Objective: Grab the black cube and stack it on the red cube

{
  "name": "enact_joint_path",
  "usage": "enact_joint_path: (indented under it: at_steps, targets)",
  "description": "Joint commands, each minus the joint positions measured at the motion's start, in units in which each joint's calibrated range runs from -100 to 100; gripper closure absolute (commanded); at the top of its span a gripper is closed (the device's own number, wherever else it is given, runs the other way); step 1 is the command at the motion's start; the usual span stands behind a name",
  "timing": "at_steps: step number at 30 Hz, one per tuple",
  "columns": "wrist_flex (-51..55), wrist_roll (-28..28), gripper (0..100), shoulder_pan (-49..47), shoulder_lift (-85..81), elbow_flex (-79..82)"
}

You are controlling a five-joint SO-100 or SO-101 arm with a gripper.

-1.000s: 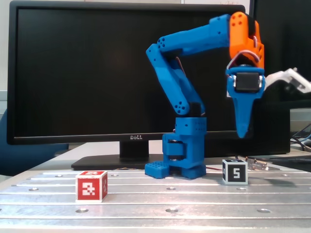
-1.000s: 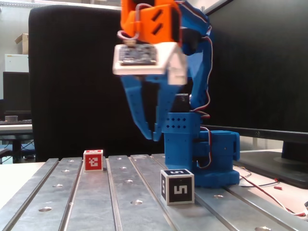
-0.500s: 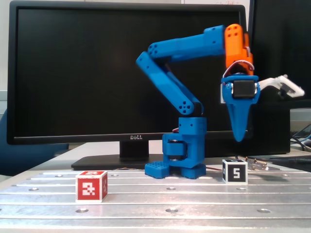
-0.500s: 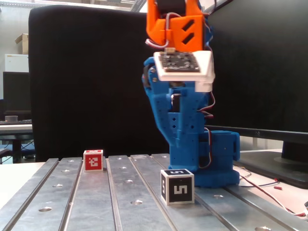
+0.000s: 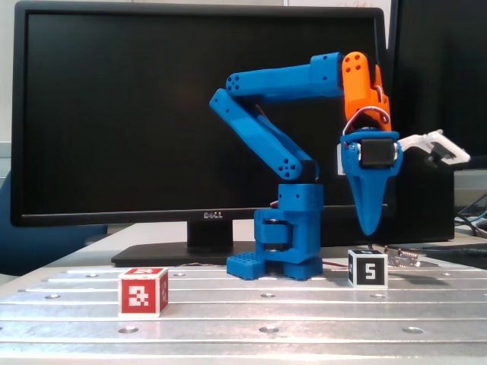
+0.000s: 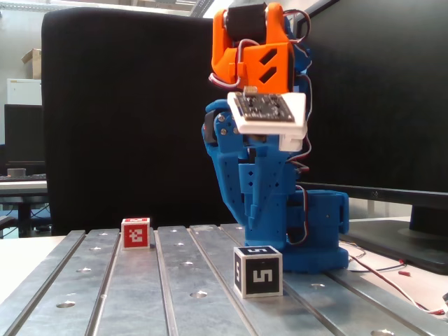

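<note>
Black cube (image 5: 368,268) lower right of a fixed view, on slotted aluminium table (image 5: 251,315), untouched. Likely light, rigid, smooth-faced; best pinched across opposite flat sides, mid-height. Gripper (image 5: 368,226) hovering just above it, empty; closed. Red cube (image 5: 143,290) lower left, well apart.

Black cube (image 5: 368,268): black faces with white borders, white numeral 5 on the side face in both fixed views, sits toward the table's right edge in a fixed view. Red cube (image 5: 143,291): red faces, white edges, white blocky pixel marker, toward the left edge there. Table (image 5: 304,312): bare silver-grey metal, lengthwise grooves, round holes. Arm (image 5: 259,125): blue links and base, orange wrist section (image 6: 250,49), with red and black wires. Gripper (image 5: 368,220): blue fingers, black motor block; white camera mount (image 5: 437,146) beside it. Monitor (image 5: 137,114): black, dark screen.
</note>
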Motion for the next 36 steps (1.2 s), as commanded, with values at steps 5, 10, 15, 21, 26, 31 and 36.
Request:
enact_joint_path:
  at_steps: [5,10,15,21,26,31,36]
  targets:
    - [0.2,-0.1,99,-0.1,2.8,-2.4]
    - [-0.6,-0.1,99,-0.2,3.2,-1.8]
    - [-1.5,-0.1,99,-0.1,3.3,-1.4]
    - [-2.5,0.2,96,-0.1,3.3,-0.3]
    - [-2.4,0.2,87,-0.1,3.3,-0.3]
    - [-2.4,0.2,80,-0.1,3.3,0.1]
    - [-2.3,0.1,75,-1.5,3.3,0.1]
